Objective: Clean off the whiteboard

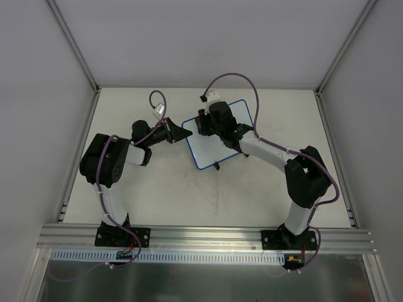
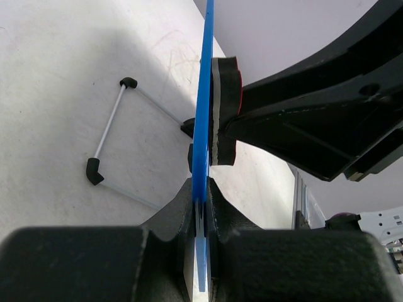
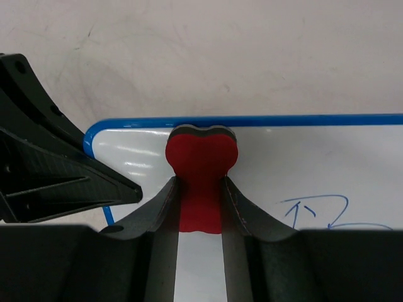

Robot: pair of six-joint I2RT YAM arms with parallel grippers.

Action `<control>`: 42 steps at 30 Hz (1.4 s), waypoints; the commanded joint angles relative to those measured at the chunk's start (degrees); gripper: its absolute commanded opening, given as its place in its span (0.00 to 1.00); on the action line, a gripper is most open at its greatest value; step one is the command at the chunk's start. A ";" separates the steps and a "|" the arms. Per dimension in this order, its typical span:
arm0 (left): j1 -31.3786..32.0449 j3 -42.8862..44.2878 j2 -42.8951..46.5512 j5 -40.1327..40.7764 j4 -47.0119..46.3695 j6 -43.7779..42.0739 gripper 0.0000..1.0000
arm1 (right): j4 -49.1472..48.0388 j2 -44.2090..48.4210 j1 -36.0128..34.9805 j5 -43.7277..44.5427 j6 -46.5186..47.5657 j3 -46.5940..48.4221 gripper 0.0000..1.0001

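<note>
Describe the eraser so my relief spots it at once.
Find the blue-framed whiteboard in the middle of the table. The right hand holds the eraser against its face, near a rounded corner: a red bone-shaped pad with a grey layer, the only red thing there.

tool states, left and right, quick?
Left tool: closed, holding the whiteboard by its blue edge.
Right tool: closed, holding the red eraser.

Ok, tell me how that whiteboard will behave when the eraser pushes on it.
Probably stiff: the whiteboard shows no bend edge-on. Thin and seemingly light, it would likely slide or pivot without the left gripper clamping its rim. Its glossy face should let the eraser glide.
</note>
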State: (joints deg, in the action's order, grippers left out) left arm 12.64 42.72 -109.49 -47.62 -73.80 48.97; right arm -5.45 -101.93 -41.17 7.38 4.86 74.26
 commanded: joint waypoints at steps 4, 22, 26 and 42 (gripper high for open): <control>1.07 0.17 0.51 -5.03 -6.00 -0.81 0.00 | 4.49 -2.75 -0.49 -0.17 2.69 5.64 0.00; 0.98 -0.01 0.60 -5.29 -6.71 -0.63 0.00 | -7.02 10.60 2.23 4.31 -3.98 -25.54 0.00; 0.98 -0.18 0.60 -5.47 -6.97 -0.54 0.00 | -9.48 12.19 3.11 4.58 -4.69 -31.01 0.00; 0.89 0.17 0.25 -5.91 -7.06 -0.28 0.00 | -10.29 10.00 4.69 1.15 -3.46 -26.46 0.00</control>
State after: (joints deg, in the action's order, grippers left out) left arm 12.64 42.72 -109.49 -47.94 -74.30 48.66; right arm -15.81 -89.65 -37.34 8.51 -0.32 43.38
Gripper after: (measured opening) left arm 0.043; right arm 0.306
